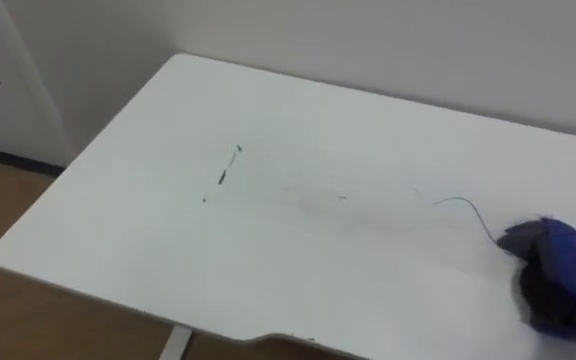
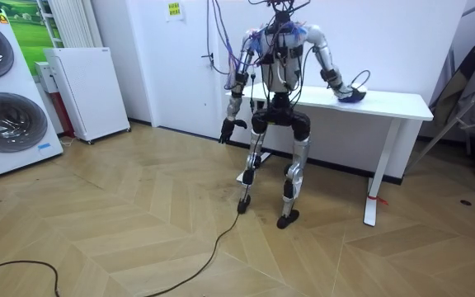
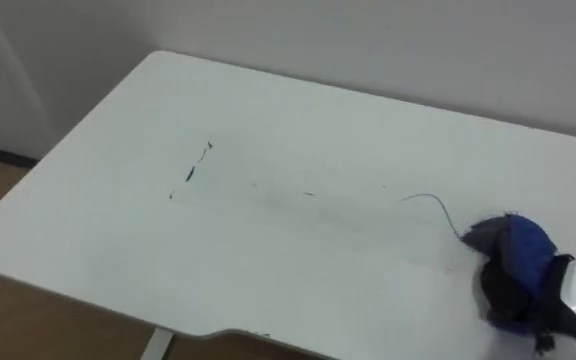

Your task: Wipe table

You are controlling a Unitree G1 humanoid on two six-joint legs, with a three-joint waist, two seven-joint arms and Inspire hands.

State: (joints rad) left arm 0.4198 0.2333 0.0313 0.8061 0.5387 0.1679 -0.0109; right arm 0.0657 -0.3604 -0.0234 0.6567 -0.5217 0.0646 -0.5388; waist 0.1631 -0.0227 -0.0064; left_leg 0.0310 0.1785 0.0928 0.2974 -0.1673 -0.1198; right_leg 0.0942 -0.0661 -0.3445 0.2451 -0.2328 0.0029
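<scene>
A white table stands against the wall, and I stand at its front edge. Short dark marker streaks lie left of its middle. A thin curved line runs further right, with a faint smudge between the two. My right hand rests on the table's right part, its dark fingers curled round a bunched blue cloth. The cloth's front tip touches the end of the curved line. In the room view my left hand hangs relaxed at my side, below table height.
The table's left end and rounded near corner drop to wooden floor. In the room view a white cabinet and stacked washing machines stand at the left. A tripod stands at the right.
</scene>
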